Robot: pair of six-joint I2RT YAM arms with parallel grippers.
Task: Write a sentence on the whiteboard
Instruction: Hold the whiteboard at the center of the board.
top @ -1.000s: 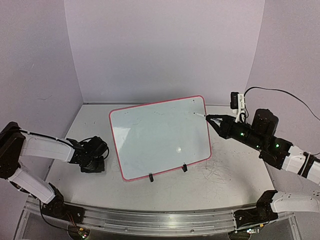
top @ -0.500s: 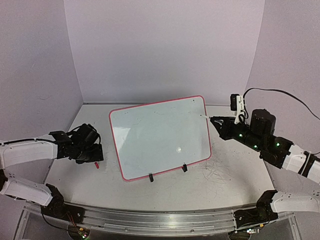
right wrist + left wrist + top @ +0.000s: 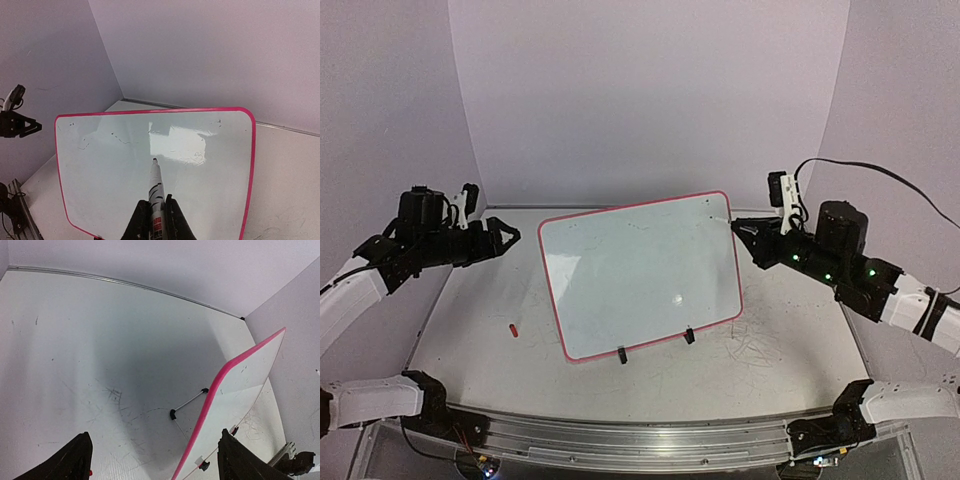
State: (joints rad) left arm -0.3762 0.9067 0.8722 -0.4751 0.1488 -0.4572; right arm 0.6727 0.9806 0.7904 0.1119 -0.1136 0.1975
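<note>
The whiteboard, glossy white with a pink rim, stands tilted on two black clip feet in the middle of the table. The sentence is not in view; the board's face carries only a few faint dark specks. My right gripper hovers at the board's upper right corner, shut on a white marker whose dark tip points at the board without touching it. My left gripper hangs in the air left of the board, open and empty. In the left wrist view its fingers stand wide apart over the table beside the board's pink edge.
A small red marker cap lies on the table left of the board's lower left corner. A thin black-tipped prop rod sticks out behind the board. Purple walls close in on three sides.
My left gripper has risen from the table beside the board, opened, and left the red cap lying there. The right gripper with the marker has lifted slightly by the board's upper right corner.
</note>
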